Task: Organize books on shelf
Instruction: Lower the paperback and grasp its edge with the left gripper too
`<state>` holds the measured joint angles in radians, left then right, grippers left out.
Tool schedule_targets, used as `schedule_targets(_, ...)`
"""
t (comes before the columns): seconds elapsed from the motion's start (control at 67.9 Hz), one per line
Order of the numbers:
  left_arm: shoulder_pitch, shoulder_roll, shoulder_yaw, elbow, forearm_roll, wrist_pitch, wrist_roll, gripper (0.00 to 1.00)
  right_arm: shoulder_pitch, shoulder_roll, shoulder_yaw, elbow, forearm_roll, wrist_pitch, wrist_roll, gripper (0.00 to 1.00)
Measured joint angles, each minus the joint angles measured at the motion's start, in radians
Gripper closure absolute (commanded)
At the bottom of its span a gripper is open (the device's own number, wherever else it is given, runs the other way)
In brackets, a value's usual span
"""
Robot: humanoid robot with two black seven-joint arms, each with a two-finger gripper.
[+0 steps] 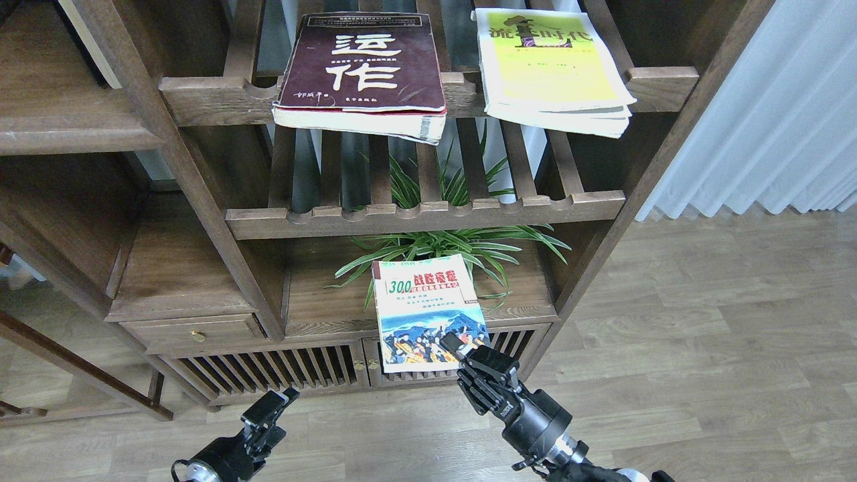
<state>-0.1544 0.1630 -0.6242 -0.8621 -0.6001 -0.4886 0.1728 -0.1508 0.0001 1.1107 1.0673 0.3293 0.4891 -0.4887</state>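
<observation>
Wood-plank floor and dark slatted bookcase (428, 214) behind, right gripper (462, 351) clamped on lower right corner of "300" paperback (428, 311), spider plant (462, 244) beyond it, maroon book (365, 63) and yellow-green book (552, 67) far above, left gripper (271, 408) low left, fingers wide open, empty.

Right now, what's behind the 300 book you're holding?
Behind the 300 book in my right gripper: spider plant leaves and slatted cabinet doors. The plant's pot is covered.

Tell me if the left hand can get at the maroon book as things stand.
Probably yes: the left hand sits low and empty-looking, and the maroon book overhangs the top rack's front rail with nothing between them, though it is a long reach up.
</observation>
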Motion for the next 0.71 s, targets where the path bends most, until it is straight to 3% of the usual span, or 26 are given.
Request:
schedule_targets(0.28,0.082,0.093,0.001,-0.249,-0.028,0.000,-0.015,0.00,0.009,0.000,-0.015,-0.060,-0.035,0.000,0.000,0.96)
schedule_targets(0.707,0.036,-0.001,0.018,-0.257,-0.020,0.000,-0.008,0.00,-0.001,0.000,-0.026,-0.052,-0.044,0.000,0.000,0.96)
